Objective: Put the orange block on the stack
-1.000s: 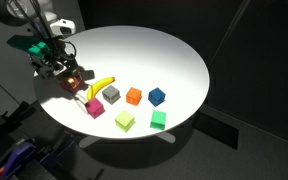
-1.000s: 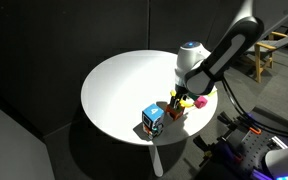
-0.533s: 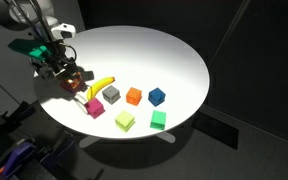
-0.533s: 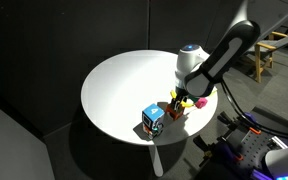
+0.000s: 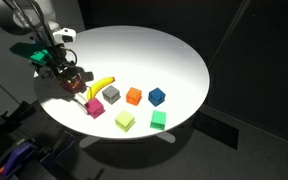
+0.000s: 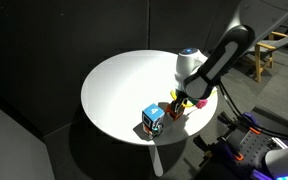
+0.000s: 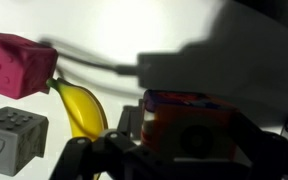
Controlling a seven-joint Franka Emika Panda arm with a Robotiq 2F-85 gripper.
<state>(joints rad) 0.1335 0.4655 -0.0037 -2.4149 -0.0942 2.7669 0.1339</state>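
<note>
White round table (image 5: 174, 60) | fingers (image 7: 248, 142) open around orange block (image 7: 189, 128) | stack (image 6: 152, 120) near | banana (image 7: 81, 108) beside block

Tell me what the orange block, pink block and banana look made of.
The orange block shows crisp edges and glossy printed faces: probably plastic or lacquered wood. The pink block is matte and dimpled: maybe foam or soft plastic. The banana is smooth, evenly yellow, slightly shiny: likely a plastic toy, not certain.

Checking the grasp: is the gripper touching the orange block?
Not touching yet. The wrist view shows the orange block between the dark fingers of the gripper, which are still wide open.
</note>
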